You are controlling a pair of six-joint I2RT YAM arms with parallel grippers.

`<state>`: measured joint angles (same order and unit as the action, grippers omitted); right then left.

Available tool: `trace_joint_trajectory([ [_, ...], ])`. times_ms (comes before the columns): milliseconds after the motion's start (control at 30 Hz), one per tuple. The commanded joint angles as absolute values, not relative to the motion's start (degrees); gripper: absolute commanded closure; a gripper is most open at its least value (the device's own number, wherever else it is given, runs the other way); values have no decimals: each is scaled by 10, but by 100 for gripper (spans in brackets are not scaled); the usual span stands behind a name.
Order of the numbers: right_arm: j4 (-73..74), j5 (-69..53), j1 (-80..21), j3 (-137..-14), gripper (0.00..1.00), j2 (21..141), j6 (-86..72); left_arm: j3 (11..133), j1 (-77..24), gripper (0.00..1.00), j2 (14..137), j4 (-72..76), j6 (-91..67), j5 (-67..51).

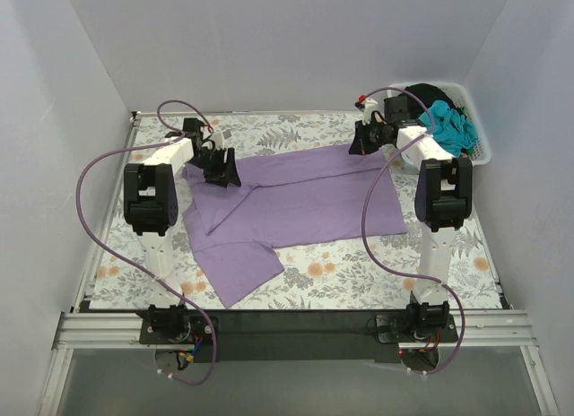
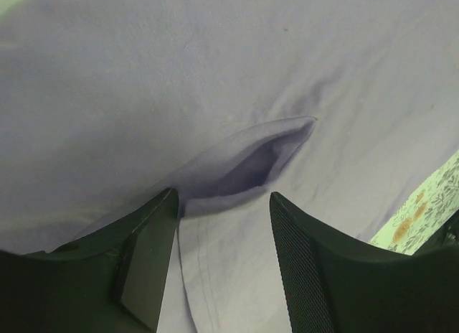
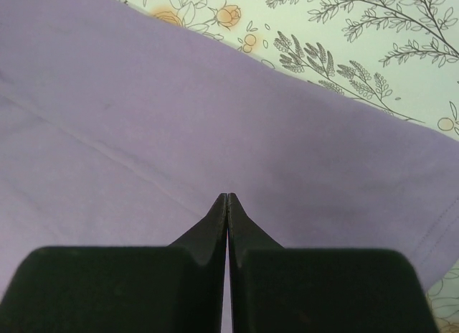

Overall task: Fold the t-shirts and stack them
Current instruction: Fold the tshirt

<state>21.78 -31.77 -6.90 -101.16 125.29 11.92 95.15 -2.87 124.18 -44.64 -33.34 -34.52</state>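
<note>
At lavender t-shirt (image 1: 305, 201) far left corner, released left gripper (image 2: 224, 197) astride raised fold (image 2: 265, 157); at far right corner, clenched right gripper (image 3: 227, 197)

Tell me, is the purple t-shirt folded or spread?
Mostly spread: the purple t-shirt lies flat on the floral cover, sleeve out; only its far side is folded over.

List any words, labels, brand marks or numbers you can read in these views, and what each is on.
No readable text in any view.
Lavender-purple cloth t-shirt: plain fabric, no print or tag showing.
Floral-printed table covering: only leaf and flower patterns.
White plastic basket: no marking visible; anything on it is too small to tell.
</note>
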Motion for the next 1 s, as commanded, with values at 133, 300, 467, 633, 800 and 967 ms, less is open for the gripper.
trace_joint_trajectory([
  [133,238,-322,-66,-1016,99,1251,141,964,-46,65,1231,-464,-307,-336],
  [300,243,-323,-61,-1015,99,1249,142,948,-65,100,1183,-468,-297,-352],
  [467,248,-325,-59,-1016,99,1252,143,932,-96,100,1154,-488,-273,-356],
  [633,256,-322,-58,-1022,99,1250,152,920,-105,60,1159,-551,-225,-368],
  [800,266,-317,-53,-1030,99,1252,162,906,-110,51,1144,-601,-163,-400],
  [967,270,-301,-53,-1036,99,1256,170,911,-68,53,1123,-564,-218,-414],
])
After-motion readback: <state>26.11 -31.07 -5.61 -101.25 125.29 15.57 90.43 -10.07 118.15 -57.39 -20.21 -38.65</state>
